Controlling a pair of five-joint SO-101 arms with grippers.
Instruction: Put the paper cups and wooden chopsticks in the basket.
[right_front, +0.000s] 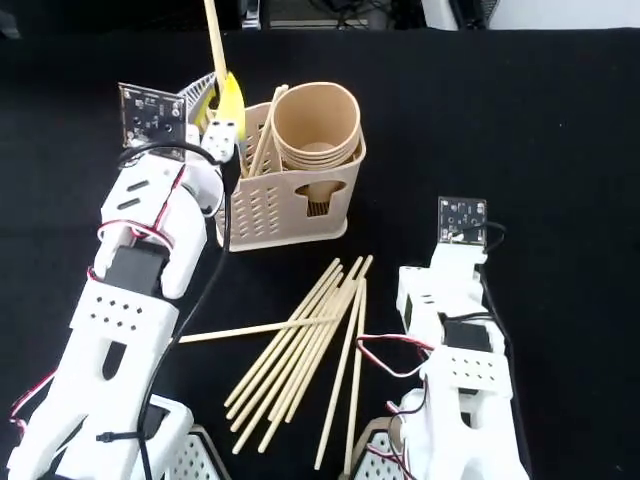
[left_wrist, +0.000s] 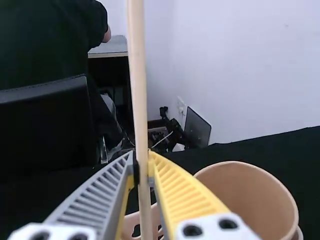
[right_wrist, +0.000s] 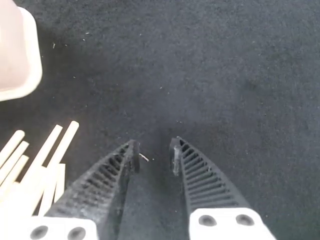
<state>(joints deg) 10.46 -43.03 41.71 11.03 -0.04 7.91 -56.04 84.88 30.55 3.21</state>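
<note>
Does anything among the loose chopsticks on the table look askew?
Yes. One chopstick lies nearly crosswise to the pile, meeting it at one end; the others fan roughly parallel in front of the basket.

wall (left_wrist: 240, 65): white | table cover (right_front: 540, 120): black | chair (left_wrist: 45, 125): black, behind table

Stacked tan paper cups (right_front: 316, 125) stand upright in the beige perforated basket (right_front: 290, 215), with several chopsticks (right_front: 263, 140) in its adjacent compartment. One chopstick (left_wrist: 136, 75) stands vertical, clamped in the left gripper (left_wrist: 141, 165). Loose chopsticks (right_front: 300, 350) lie fanned in front of the basket.
</note>
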